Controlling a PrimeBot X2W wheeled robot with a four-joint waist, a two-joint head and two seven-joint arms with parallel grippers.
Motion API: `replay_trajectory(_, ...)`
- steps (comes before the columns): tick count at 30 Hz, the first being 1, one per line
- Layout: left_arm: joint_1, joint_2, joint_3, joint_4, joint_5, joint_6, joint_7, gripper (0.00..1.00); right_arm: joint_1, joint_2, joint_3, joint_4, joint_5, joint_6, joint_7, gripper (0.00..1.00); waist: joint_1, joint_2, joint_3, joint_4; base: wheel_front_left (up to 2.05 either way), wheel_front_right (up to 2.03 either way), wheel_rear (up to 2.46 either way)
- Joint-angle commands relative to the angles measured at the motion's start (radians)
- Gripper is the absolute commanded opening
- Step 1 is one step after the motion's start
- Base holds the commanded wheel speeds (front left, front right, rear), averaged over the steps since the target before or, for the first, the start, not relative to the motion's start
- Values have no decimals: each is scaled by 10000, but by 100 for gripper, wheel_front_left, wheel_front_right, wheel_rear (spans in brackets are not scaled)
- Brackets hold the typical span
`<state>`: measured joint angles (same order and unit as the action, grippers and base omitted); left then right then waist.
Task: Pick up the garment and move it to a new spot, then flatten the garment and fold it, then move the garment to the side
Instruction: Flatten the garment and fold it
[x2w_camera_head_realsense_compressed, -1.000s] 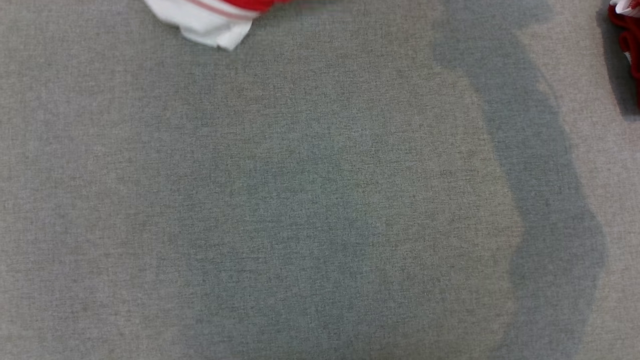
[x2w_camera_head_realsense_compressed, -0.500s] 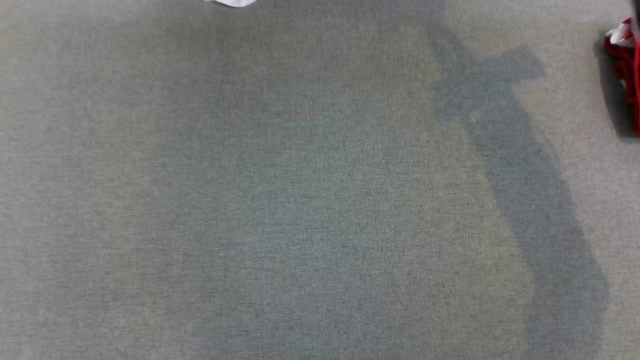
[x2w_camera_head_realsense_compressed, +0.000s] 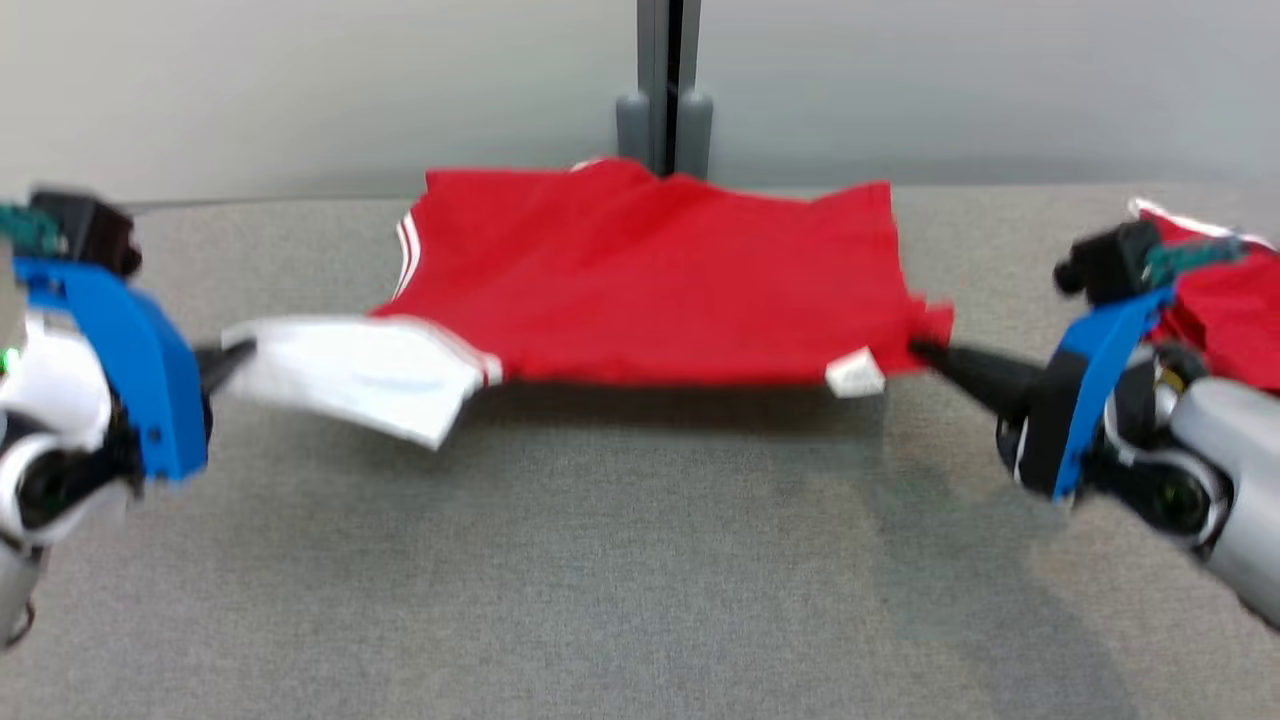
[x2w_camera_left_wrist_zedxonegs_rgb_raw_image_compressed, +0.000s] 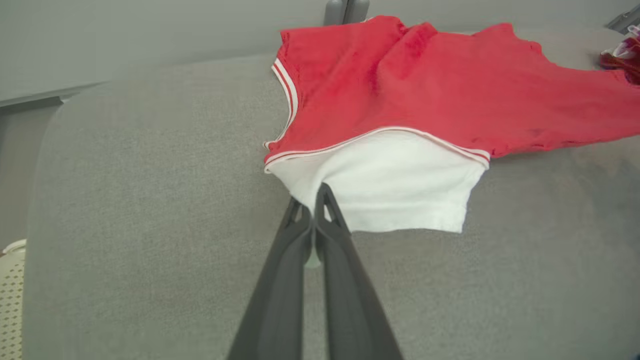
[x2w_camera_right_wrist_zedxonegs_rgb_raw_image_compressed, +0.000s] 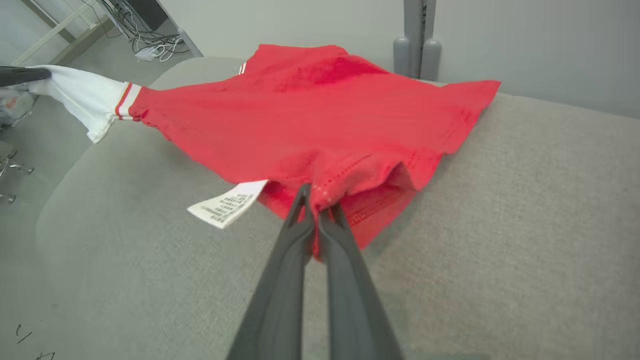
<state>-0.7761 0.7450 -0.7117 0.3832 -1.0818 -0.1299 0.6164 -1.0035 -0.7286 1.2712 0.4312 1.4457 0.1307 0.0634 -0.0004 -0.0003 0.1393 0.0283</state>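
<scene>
The garment (x2w_camera_head_realsense_compressed: 650, 280) is a red shirt with a white sleeve (x2w_camera_head_realsense_compressed: 350, 370) and white stripes. It hangs stretched just above the far half of the grey table (x2w_camera_head_realsense_compressed: 600, 570). My left gripper (x2w_camera_head_realsense_compressed: 235, 355) is shut on the white sleeve's edge (x2w_camera_left_wrist_zedxonegs_rgb_raw_image_compressed: 380, 185); its fingers (x2w_camera_left_wrist_zedxonegs_rgb_raw_image_compressed: 280, 280) pinch the cloth. My right gripper (x2w_camera_head_realsense_compressed: 920, 350) is shut on the red hem (x2w_camera_right_wrist_zedxonegs_rgb_raw_image_compressed: 370, 195), beside a white care label (x2w_camera_right_wrist_zedxonegs_rgb_raw_image_compressed: 227, 205). The two grippers hold opposite ends of the garment (x2w_camera_right_wrist_zedxonegs_rgb_raw_image_compressed: 310, 115), and the left fingers (x2w_camera_right_wrist_zedxonegs_rgb_raw_image_compressed: 22, 75) also appear in the right wrist view.
Another red and white piece of clothing (x2w_camera_head_realsense_compressed: 1225, 300) lies folded at the table's right, behind my right arm. A grey post (x2w_camera_head_realsense_compressed: 668, 90) stands against the wall behind the table's far edge. Cables (x2w_camera_right_wrist_zedxonegs_rgb_raw_image_compressed: 145, 35) lie on the floor beyond the table's left end.
The head camera has tilted up from bare table surface, so the stretched garment, both grippers and the back wall are now in the picture.
</scene>
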Motion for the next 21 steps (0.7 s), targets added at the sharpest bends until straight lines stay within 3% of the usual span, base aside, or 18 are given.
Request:
replay_trajectory(1,423,189,-35,-248,-266,24,276,0,416,-172,26,-178,113,1,148,0,4,3,-391,-275,0,0,0)
replay_trajectory(6,2290,1183,-237,-1908,-1556,574,1615,0,2073,-644,87,-1013,365,1,1119,0,4,3,-787,-334,0,0,0)
replay_trajectory(13,4160,2409,-412,-4044,-2563,1413,2280,0,3891,-1588,99,-2194,925,1,2259,0,4,3,-898,-471,0,0,0)
replay_trajectory(21,5507,3769,-276,-6100,-3661,2220,2663,0,4763,-2833,99,-3470,1741,1,3518,0,4,3,-1045,-678,0,0,0)
